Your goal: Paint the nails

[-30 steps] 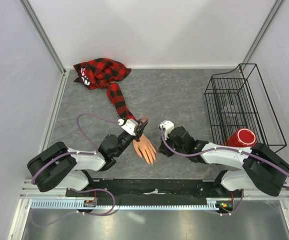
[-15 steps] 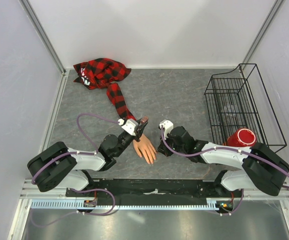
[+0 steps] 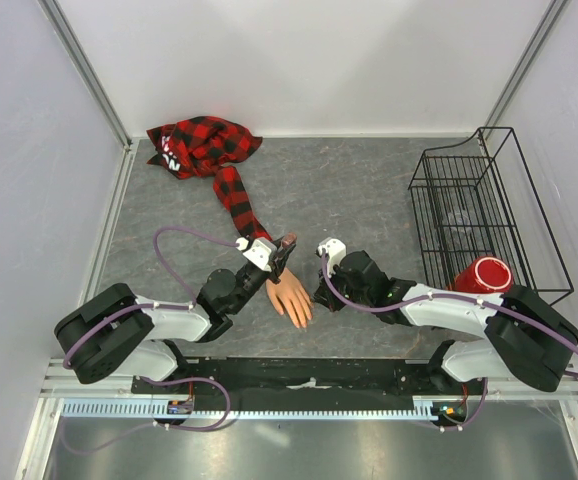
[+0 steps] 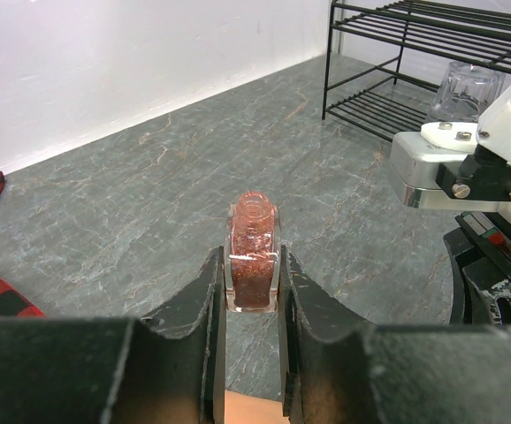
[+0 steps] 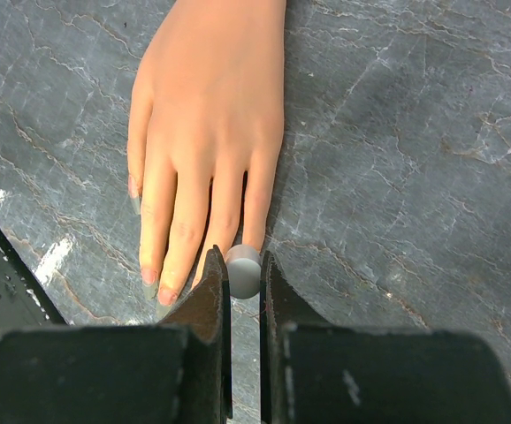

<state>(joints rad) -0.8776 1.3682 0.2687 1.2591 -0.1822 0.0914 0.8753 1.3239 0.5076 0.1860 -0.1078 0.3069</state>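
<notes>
A peach mannequin hand (image 3: 291,296) lies flat, palm down, at the end of a red-and-black plaid sleeve (image 3: 237,200). Its nails (image 5: 149,276) show in the right wrist view at the fingertips, two of them pinkish. My left gripper (image 4: 252,265) is shut on a small uncapped bottle of reddish glitter polish (image 4: 253,252), held upright above the wrist of the hand (image 3: 288,242). My right gripper (image 5: 245,265) is shut on a round grey-white cap (image 5: 244,270), seen end-on just over the tip of the outermost finger. Whatever hangs under the cap is hidden.
The plaid shirt (image 3: 204,145) is bunched at the back left. A black wire rack (image 3: 479,200) stands at the right with a clear glass (image 4: 468,88) inside and a red cup (image 3: 482,274) at its near end. White walls enclose the grey table (image 3: 369,190).
My right gripper has edged slightly left toward the hand's fingertips. The left arm and bottle have not moved.
</notes>
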